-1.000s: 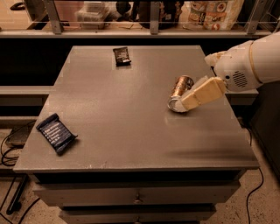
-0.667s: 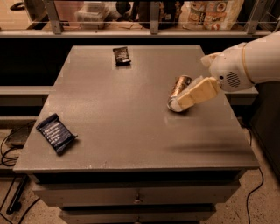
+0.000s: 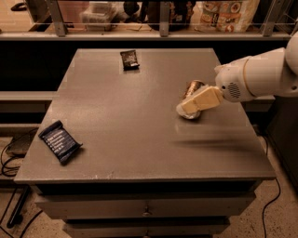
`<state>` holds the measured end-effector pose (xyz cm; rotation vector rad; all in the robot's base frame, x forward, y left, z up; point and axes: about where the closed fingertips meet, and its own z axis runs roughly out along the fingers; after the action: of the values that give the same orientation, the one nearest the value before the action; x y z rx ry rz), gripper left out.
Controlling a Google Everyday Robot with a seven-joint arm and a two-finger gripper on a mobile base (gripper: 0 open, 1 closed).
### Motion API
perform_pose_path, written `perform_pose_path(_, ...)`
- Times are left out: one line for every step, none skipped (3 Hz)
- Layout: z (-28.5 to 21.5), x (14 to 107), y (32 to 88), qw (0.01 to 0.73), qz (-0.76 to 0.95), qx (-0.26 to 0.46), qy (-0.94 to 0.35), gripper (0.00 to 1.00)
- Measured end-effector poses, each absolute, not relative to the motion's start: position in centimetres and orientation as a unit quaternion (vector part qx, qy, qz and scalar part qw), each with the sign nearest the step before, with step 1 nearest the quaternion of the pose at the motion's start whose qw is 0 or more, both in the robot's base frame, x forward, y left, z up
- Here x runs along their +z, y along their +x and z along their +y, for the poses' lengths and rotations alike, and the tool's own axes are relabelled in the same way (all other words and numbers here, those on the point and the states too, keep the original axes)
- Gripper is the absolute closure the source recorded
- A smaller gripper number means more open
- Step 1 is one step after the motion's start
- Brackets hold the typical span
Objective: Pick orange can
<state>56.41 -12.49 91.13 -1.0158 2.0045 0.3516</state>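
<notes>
The orange can (image 3: 193, 87) lies on its side on the right half of the grey table (image 3: 125, 130); only its copper far end and part of its silver near end show. My gripper (image 3: 187, 109) comes in from the right on the white arm (image 3: 260, 76) and sits right over the can, covering its middle. Its cream-coloured front part lies across the can, slanting down to the left.
A dark blue snack packet (image 3: 59, 141) lies near the table's front left corner. A small black packet (image 3: 129, 59) lies at the back middle. A shelf with bags and boxes (image 3: 223, 14) runs behind the table. Drawers are below the tabletop.
The arm and gripper have shifted slightly to the left over the can. The can and both packets have stayed in place.
</notes>
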Motion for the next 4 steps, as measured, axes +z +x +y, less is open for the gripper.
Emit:
perform_pose_path(-12.8, 88.9, 57.9, 0.424, 0.816, 0.132, -0.370, 0.00)
perform_pose_path(-12.6, 87.3, 58.6, 0.421, 0.822, 0.138, -0.359, 0.00)
perform_pose_path(-12.4, 86.0, 59.0, 0.420, 0.831, 0.149, -0.333, 0.00)
perform_pose_path(-11.7, 84.6, 59.3, 0.417, 0.841, 0.166, -0.301, 0.02)
